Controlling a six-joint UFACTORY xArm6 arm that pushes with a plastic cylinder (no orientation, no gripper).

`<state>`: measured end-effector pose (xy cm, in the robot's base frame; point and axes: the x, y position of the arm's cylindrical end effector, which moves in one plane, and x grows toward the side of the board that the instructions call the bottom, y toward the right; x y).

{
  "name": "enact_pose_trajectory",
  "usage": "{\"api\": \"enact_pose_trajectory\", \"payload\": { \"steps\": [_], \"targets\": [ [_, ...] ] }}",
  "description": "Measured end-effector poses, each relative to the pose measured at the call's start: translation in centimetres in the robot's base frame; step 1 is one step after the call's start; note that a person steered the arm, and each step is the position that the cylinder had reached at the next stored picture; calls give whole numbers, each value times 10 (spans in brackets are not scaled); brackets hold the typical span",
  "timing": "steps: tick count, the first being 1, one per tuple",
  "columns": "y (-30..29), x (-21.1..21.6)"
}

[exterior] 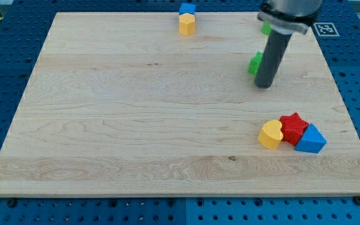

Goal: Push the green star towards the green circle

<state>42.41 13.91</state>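
Observation:
The green star (254, 64) lies at the view's upper right, mostly hidden behind the rod, only its left edge showing. The green circle (265, 28) lies above it near the board's top edge, mostly hidden by the arm's body. My tip (264, 85) rests on the board just below and right of the green star, touching or nearly touching it.
A blue block (187, 9) sits on the top edge with a yellow block (187, 25) just below it. At the lower right a yellow heart (270, 135), a red star (293, 127) and a blue triangle (310, 139) cluster together. The wooden board (105, 125) lies on a blue pegboard.

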Motion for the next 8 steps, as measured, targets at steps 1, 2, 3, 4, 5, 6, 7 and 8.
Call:
{"api": "enact_pose_trajectory", "payload": {
  "steps": [1,2,3,4,5,6,7,8],
  "targets": [
    [-36,-10],
    [-29,-24],
    [-1,-34],
    [27,-48],
    [59,-53],
    [85,-54],
    [93,-68],
    [92,-88]
  ]
}}
